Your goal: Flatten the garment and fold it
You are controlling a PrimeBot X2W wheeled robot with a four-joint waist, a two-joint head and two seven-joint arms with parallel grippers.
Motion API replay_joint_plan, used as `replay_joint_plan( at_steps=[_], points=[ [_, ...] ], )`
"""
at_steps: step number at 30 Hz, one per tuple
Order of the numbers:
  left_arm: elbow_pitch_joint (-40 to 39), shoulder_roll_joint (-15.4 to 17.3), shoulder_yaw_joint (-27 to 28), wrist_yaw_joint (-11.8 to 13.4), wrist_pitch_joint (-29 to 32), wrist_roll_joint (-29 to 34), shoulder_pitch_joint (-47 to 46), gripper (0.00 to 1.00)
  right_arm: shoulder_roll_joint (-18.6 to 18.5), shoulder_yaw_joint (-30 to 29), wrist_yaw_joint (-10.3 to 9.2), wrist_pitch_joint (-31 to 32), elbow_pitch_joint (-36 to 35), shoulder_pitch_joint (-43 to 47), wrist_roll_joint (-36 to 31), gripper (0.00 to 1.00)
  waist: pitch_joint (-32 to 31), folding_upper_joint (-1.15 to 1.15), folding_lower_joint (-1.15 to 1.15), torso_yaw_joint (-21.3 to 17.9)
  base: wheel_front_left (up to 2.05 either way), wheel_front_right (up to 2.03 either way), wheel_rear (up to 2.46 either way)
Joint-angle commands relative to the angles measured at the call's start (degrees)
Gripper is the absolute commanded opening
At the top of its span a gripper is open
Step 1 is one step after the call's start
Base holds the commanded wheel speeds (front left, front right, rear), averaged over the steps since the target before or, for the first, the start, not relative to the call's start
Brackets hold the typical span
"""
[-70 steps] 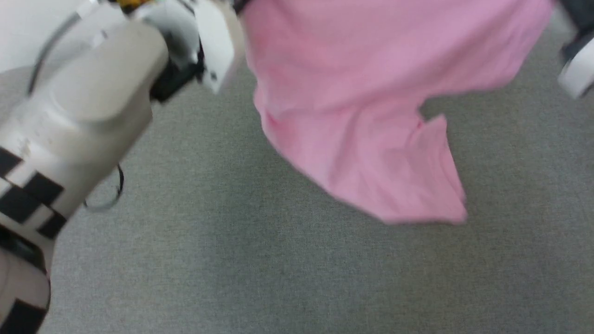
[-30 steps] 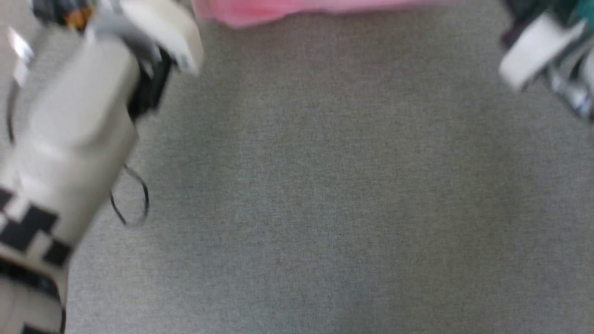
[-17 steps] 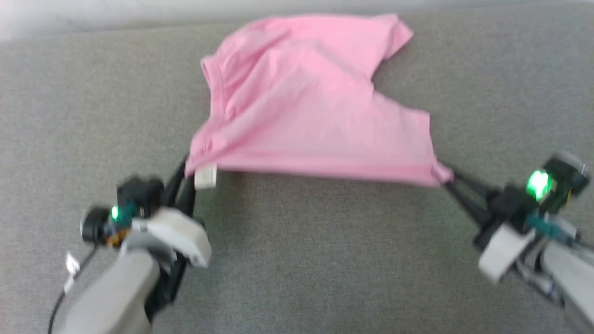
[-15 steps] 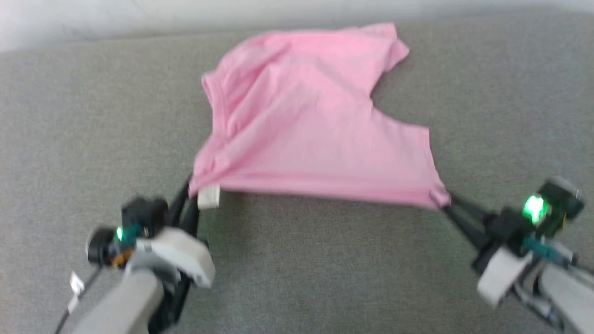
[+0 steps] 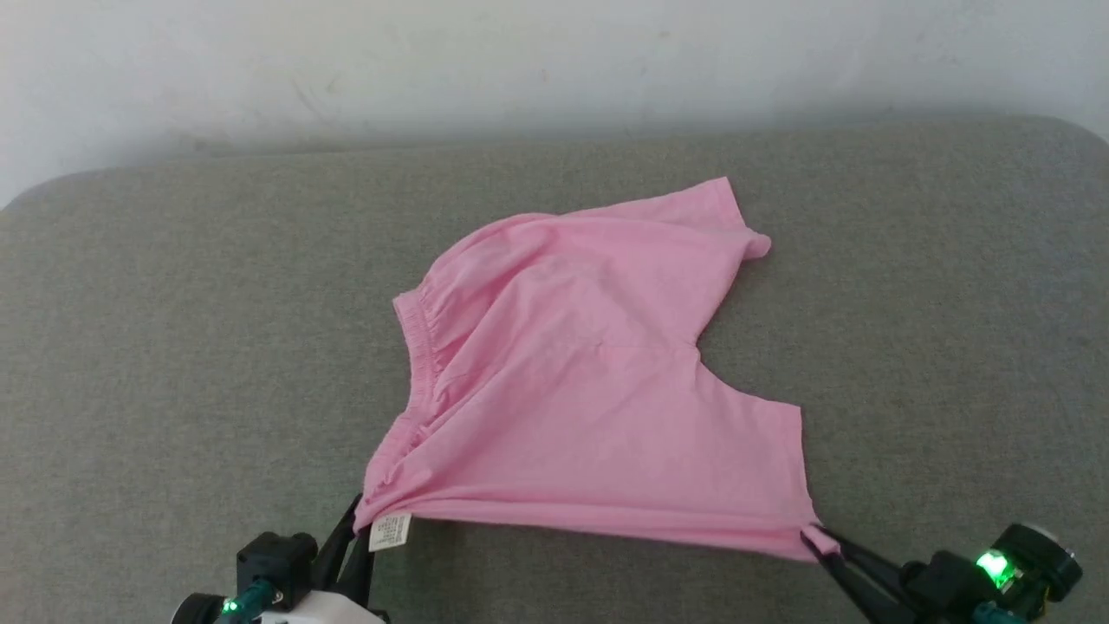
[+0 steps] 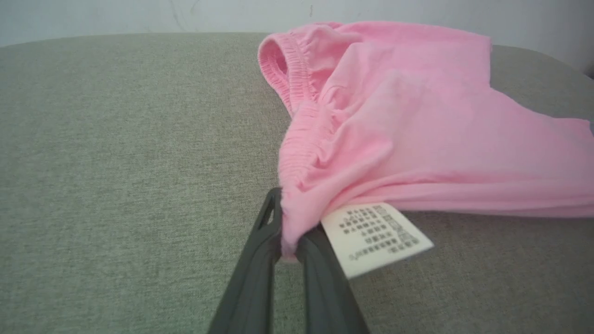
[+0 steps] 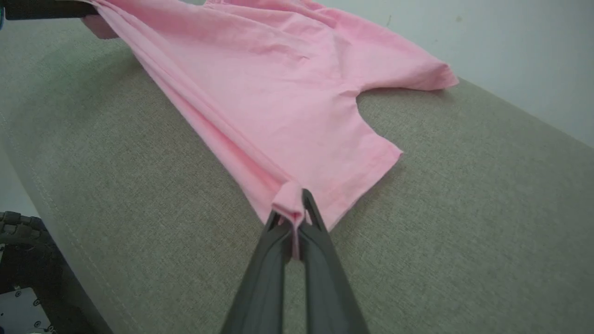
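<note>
One garment (image 5: 589, 390), one white tag (image 5: 389, 530), one grey surface (image 5: 173, 347).
The rest comes in twos: one left gripper (image 5: 359, 511) and one right gripper (image 5: 816, 539), each with two dark fingers (image 6: 250, 278), so four fingers in all, and two green lights (image 5: 990, 565), one beside each gripper.

Cut-off grippers, unreadable tag

The head view's bottom edge cuts off the left gripper (image 5: 358, 518) and right gripper (image 5: 821, 548) behind their fingers. The print on the small white tag (image 6: 377, 237) is too small to read. The light pink thin cloth garment (image 6: 417, 120) runs past the left wrist view's right edge. The grey woven cushion (image 5: 173, 347) is cropped at both sides.
</note>
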Motion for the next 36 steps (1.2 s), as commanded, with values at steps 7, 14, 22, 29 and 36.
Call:
replay_joint_plan(
  at_steps=[7,14,22,29,36],
  points=[
    [1.5,-1.1,-0.5,-1.7,-0.1,3.7,-7.7,0.00,0.3,-5.4,-0.16,1.1,-1.9,-7.0,-2.4,0.00,0.3,0.00,0.02,1.5,0.00,0.00,0.00],
    [5.1,-2.3,-1.4,-4.5,2.2,6.4,-19.9,0.00,-0.8,-5.2,-0.16,2.2,0.2,-20.3,-1.9,0.00,5.1,0.00,0.02,2.7,0.00,0.00,0.00],
    [11.8,-3.6,-1.6,-7.8,3.7,7.9,-31.6,0.00,-1.1,1.0,-0.16,3.0,10.7,-39.1,0.0,0.00,12.4,0.00,0.02,4.4,0.00,0.00,0.00],
    [17.1,-5.5,-2.0,-9.5,4.0,8.8,-39.4,0.00,0.3,8.3,-0.16,5.6,23.2,-55.5,2.8,0.00,18.7,0.00,0.02,6.2,0.00,0.00,0.00],
    [22.1,-7.1,-3.1,-11.5,5.0,9.9,-46.1,0.00,3.1,17.1,-0.16,9.7,35.2,-68.1,6.7,0.00,24.1,0.00,0.02,7.7,0.00,0.00,0.00]
  ],
)
